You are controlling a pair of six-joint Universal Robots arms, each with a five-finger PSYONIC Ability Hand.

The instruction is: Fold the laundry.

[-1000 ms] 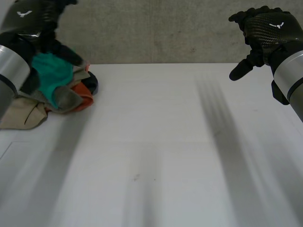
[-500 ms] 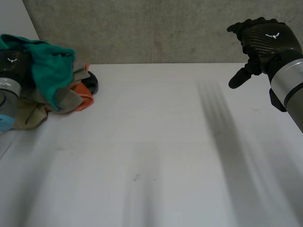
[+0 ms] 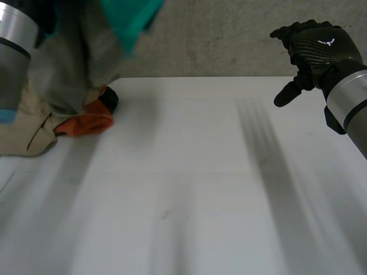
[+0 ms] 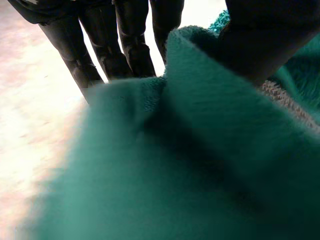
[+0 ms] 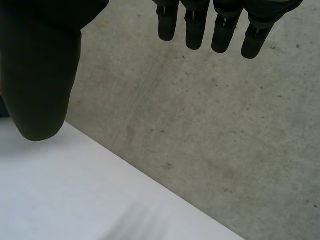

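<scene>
Far left in the head view we see the left arm (image 3: 14,40), a grey metal tube, high over the pile. Its wrist view has the left hand (image 4: 125,45) clamped on the teal cloth (image 4: 200,160): a raised fold is pinched between the thumb and the straight fingers. The cloth is thick, soft and fleecy, with a short nap. It is up in the air at the table's back left, tapering to a point that aims down. The grey cloth (image 3: 69,74), looped terry, hangs under it with its long axis vertical and its lower end on the pile. We can't tell if grey and teal are one piece. In the pile, the beige cloth (image 3: 23,129) is flat-woven with a seam, spread leftward. The orange cloth (image 3: 86,123) is crumpled, touching its right side. Behind that is a small rounded black item (image 3: 110,98), too blurred to identify. The table (image 3: 189,183) is white, smooth and matte; the wall (image 3: 200,40) is rough concrete. The right hand (image 3: 315,48), with a glossy weave-pattern shell, hovers over the back right, well apart from the laundry. Its fingers are straight in a row, the thumb is spread wide, and it holds nothing.
</scene>
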